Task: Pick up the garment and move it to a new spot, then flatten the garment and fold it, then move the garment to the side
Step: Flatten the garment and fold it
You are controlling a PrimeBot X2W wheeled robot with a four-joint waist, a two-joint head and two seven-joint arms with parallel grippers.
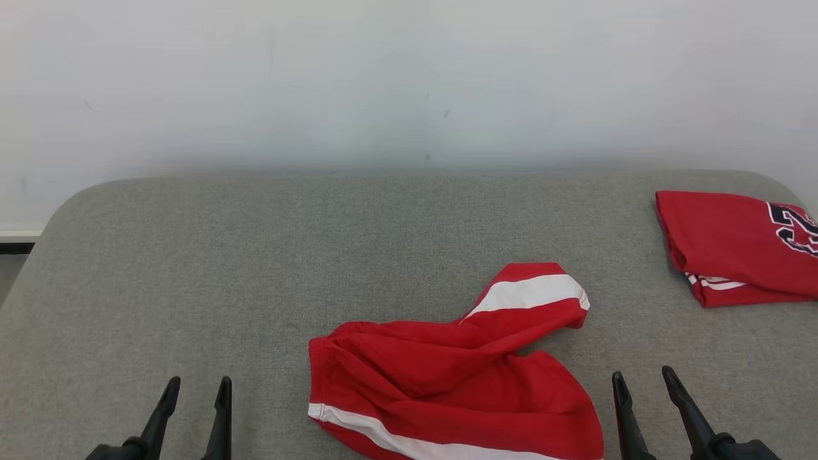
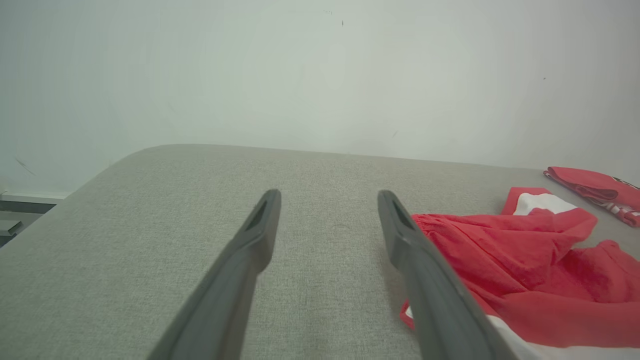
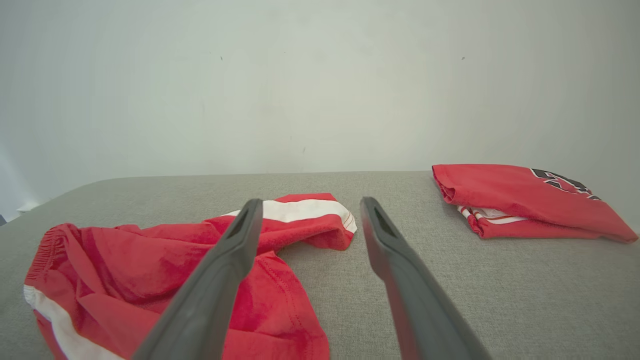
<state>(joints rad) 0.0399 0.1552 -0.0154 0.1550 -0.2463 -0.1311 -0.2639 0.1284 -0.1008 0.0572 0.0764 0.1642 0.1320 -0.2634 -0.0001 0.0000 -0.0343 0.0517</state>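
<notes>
The shorts [image 1: 447, 377] are lying crumpled on the desk [image 1: 255, 255], between the two end effectors and nearer the right one. They are showing red cloth with a white stripe running along the near side. One leg is twisting away ahead, ending in a broad white band with a red hem. A gathered waistband is facing the left end effector [image 1: 199, 382].

That end effector is holding its fingers spread, gripping nothing, over bare desk with the shorts just to its right. The right end effector [image 1: 642, 374] is also standing spread and empty, the shorts lying just to its left and the banded leg reaching ahead of it. Ahead and to its right, well apart from the shorts, a folded red shirt [image 1: 735, 246] with dark lettering is sitting near the desk's far corner.

The desk is wearing a grey woven cover with rounded corners. A pale wall [image 1: 383, 76], carrying a few small dark marks, is rising beyond its far edge.
</notes>
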